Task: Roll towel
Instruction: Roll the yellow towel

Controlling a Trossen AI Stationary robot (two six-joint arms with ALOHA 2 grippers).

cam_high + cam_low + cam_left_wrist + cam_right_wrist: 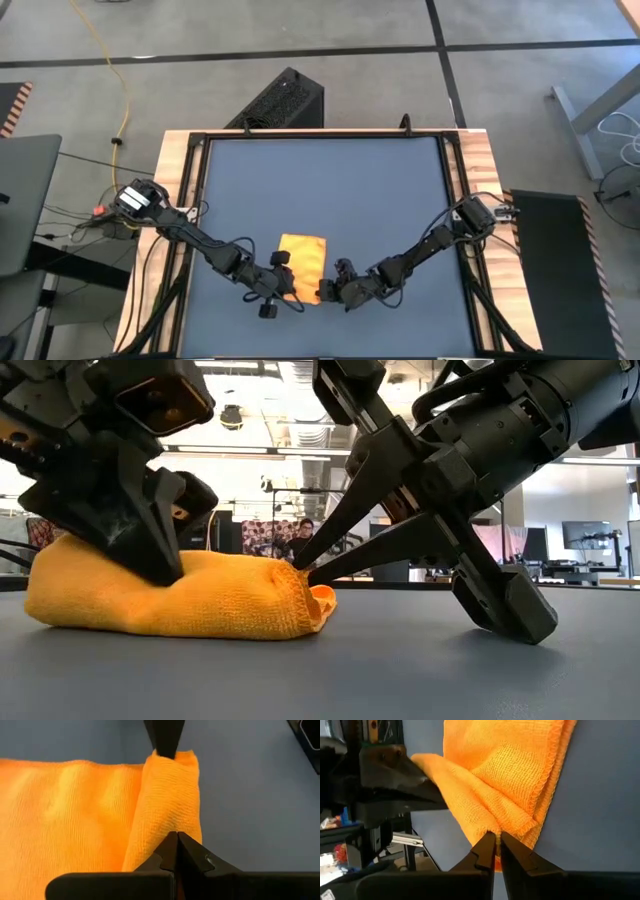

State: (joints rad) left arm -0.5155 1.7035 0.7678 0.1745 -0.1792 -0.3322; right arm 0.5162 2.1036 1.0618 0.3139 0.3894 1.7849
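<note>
You see a dark grey table point(400, 190) with wooden side rails in a bright workshop. The towel point(303, 258) lies near its front edge, partly rolled. The left claw point(291, 283) is clenched on the roll's end. The right claw point(330, 291) is narrowly parted at the other end; you can't tell if it grips.

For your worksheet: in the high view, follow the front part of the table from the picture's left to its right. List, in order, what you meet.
Left gripper → towel → right gripper. Both grippers meet the towel's near edge, the left from the picture's left and the right from its right, and the table lies under all three.
</note>
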